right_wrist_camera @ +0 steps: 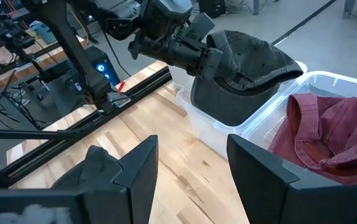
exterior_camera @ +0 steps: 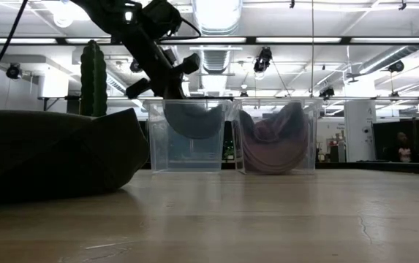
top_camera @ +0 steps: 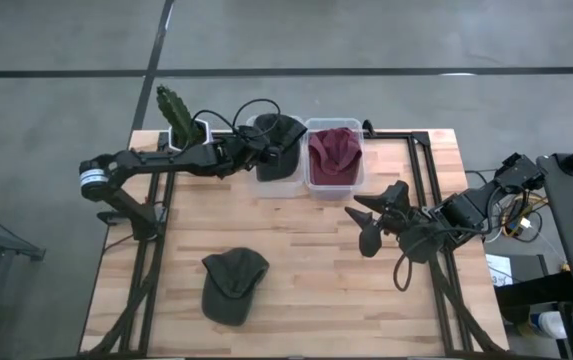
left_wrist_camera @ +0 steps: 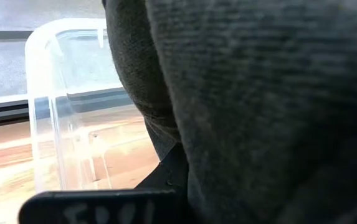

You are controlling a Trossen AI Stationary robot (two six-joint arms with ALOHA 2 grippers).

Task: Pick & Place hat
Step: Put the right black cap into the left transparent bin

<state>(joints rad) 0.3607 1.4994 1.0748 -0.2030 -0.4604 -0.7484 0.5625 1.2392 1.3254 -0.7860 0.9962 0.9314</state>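
My left gripper (top_camera: 259,150) reaches in from the table's left and is shut on a dark grey cap (top_camera: 282,134) over the left clear bin (top_camera: 278,180) at the far edge. In the right wrist view the cap (right_wrist_camera: 253,59) sags into that bin (right_wrist_camera: 197,121). The right clear bin (top_camera: 332,187) holds a maroon hat (top_camera: 333,150). A dark green cap (top_camera: 232,285) lies flat on the near left of the table. My right gripper (top_camera: 362,225) hovers open right of centre, fingers pointing toward the bins and touching nothing. My left gripper pinches the dark grey cap between its two fingers at the edge (right_wrist_camera: 220,62) on the cap's left side. The fingers come from the table's left, slanting slightly down. The crown stays up near the bin's rim, while the lower part (right_wrist_camera: 218,102) hangs inside the left bin.
A green cactus in a white pot (top_camera: 178,118) stands at the far left corner, close beside my left arm. Black rails (top_camera: 421,170) run along the table's edges. Bare wood (top_camera: 316,270) lies between the green cap and my right arm.
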